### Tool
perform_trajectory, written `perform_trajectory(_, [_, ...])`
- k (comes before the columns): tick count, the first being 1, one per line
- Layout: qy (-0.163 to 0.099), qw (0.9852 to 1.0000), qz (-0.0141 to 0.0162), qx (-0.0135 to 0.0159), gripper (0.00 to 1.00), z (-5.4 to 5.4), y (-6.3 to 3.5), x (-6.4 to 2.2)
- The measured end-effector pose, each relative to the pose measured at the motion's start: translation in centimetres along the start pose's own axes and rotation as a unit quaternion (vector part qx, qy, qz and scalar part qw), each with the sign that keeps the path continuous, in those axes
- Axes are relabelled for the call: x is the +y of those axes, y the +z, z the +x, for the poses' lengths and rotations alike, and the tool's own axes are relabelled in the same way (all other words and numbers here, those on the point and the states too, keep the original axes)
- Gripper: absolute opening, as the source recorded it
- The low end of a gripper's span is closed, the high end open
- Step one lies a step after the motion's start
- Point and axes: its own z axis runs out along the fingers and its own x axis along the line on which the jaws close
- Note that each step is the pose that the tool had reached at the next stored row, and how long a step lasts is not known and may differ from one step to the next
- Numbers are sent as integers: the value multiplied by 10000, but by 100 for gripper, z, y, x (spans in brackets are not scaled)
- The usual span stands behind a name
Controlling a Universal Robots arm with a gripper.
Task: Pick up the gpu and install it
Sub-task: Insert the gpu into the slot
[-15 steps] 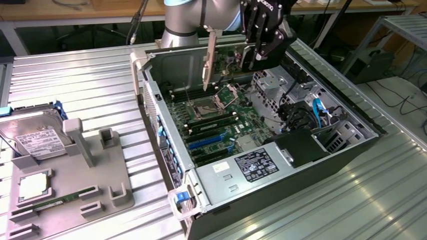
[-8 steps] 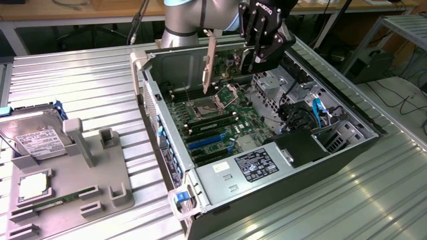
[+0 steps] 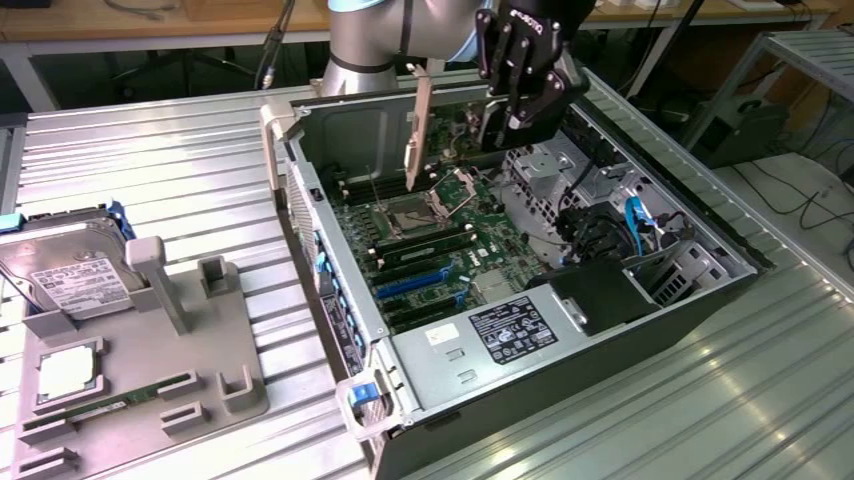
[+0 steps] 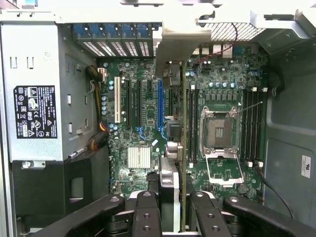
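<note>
table (image 3: 160, 160): ribbed metal | behind: wooden bench (image 3: 134, 25) | floor (image 3: 834, 250): cables (image 3: 787, 195)

So the open PC case (image 3: 304, 190) sits on the table (image 3: 174, 160), motherboard (image 3: 441, 262) flat inside, power supply (image 3: 497, 335) at the near end. The gpu (image 3: 419, 125) hangs over the board in the gripper (image 3: 501, 128) — holder (image 3: 200, 345) off to the exterior view's left, with hard drive (image 3: 67, 270) and memory stick (image 3: 120, 405) on it.

Fingers (image 4: 147, 213) clamped, pointing downward
</note>
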Motion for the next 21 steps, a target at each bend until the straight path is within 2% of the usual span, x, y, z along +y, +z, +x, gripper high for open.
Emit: perform_trajectory(21, [-44, 10000, 0, -1, 28, -1, 123, 3])
